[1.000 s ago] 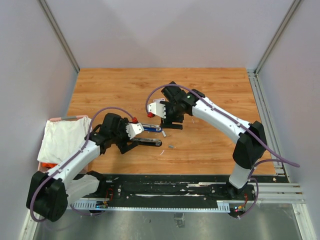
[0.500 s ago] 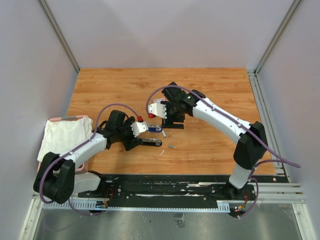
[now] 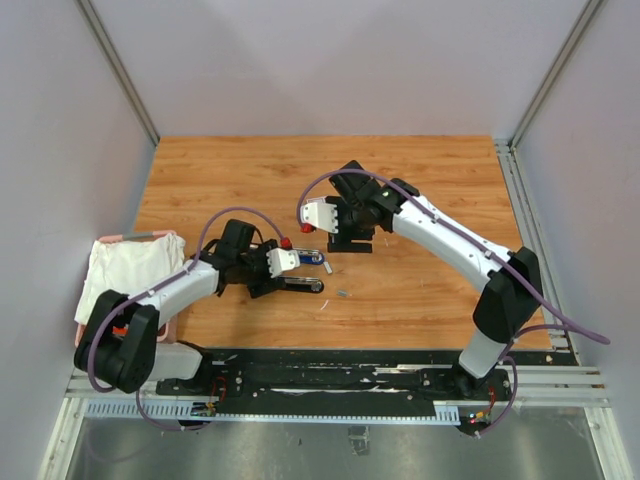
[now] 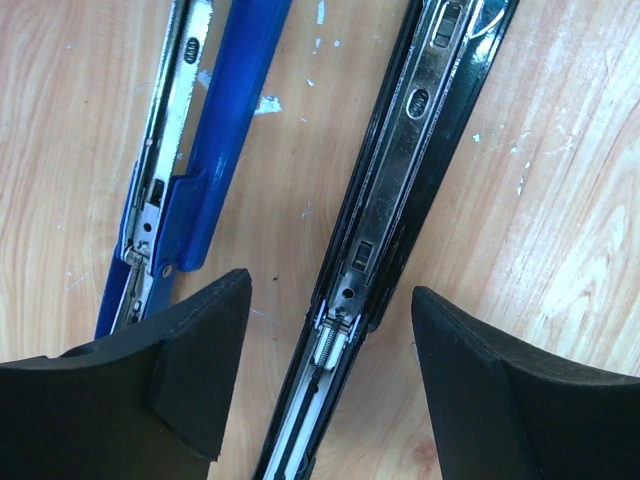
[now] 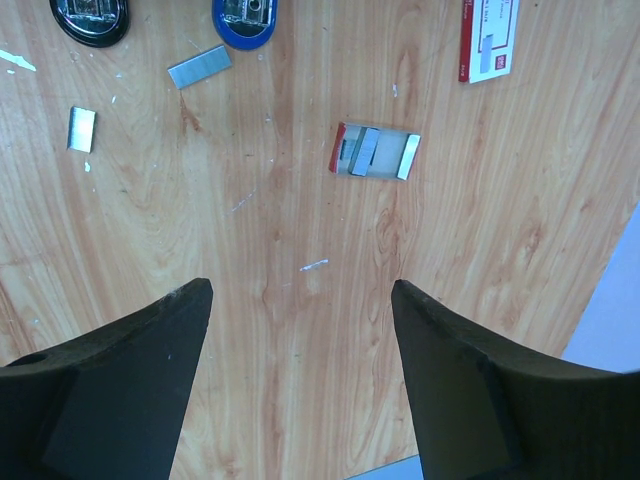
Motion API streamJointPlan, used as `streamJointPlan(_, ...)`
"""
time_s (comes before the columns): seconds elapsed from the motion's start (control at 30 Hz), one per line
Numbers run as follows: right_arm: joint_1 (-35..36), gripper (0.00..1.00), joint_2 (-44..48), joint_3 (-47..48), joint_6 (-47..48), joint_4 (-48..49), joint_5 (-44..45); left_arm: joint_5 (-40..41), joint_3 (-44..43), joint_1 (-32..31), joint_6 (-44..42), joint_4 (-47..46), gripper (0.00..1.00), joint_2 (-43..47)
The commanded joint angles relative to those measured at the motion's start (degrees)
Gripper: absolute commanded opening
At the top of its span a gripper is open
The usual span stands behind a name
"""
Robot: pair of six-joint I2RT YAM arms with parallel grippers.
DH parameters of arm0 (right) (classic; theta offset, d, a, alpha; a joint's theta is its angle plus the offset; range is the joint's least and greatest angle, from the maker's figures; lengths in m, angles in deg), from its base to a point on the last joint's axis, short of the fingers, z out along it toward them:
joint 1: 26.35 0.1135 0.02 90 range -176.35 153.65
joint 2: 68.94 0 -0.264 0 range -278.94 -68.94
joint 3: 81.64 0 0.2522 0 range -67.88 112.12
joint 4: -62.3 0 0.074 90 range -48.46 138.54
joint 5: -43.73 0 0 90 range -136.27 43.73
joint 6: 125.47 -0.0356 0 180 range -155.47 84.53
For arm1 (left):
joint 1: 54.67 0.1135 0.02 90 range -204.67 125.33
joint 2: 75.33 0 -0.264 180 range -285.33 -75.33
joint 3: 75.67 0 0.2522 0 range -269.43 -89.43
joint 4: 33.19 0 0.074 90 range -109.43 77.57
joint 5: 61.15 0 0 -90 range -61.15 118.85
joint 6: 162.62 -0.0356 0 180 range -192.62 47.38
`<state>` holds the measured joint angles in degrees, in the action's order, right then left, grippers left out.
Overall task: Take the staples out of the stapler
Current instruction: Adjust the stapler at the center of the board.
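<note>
A black stapler (image 4: 400,190) lies opened flat on the wood, its metal magazine and spring showing. My left gripper (image 4: 330,290) is open and straddles its rear end, with a gap on both sides. A blue stapler (image 4: 215,130) lies opened just left of it. In the top view the left gripper (image 3: 272,283) sits low at the black stapler (image 3: 300,285). Short silvery bars of staples (image 5: 198,66) (image 5: 81,129) lie loose near the stapler tips. My right gripper (image 5: 300,285) hangs open over bare wood, holding nothing.
A small red-and-white box (image 5: 489,40) lies past the right gripper, and a small red-edged tray with grey bars (image 5: 375,152) lies nearer. A white cloth (image 3: 125,275) lies at the table's left edge. Grey walls enclose the wooden table (image 3: 430,180).
My left arm has reached forward and down to the black stapler, and its jaws have narrowed around it. The right arm has shifted slightly to the right.
</note>
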<state>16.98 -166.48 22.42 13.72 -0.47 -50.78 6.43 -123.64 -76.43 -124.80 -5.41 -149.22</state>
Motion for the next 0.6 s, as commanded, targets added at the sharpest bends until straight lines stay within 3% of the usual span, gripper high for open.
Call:
streamJointPlan(0.0, -0.47, 0.75, 2.28, -0.67, 1.01, 0.15, 1.73, -1.97, -4.41, 0.31, -3.79, 5.16, 0.72, -3.08)
streamJointPlan(0.13, -0.56, 0.75, 2.59, -1.36, 1.16, 0.53, 2.54, -0.43, -7.15, 0.33, -5.25, 8.98, 0.61, -5.9)
streamJointPlan(0.4, -1.28, 0.75, 2.22, -1.21, 1.61, 1.1, 3.86, 0.23, -6.9, -0.45, -7.24, 9.02, 0.61, -6.29)
streamJointPlan(0.57, -2.26, 0.75, 1.66, -0.41, 1.14, 1.11, 4.08, 6.79, -3.09, -4.59, -4.69, 3.0, 0.6, -5.74)
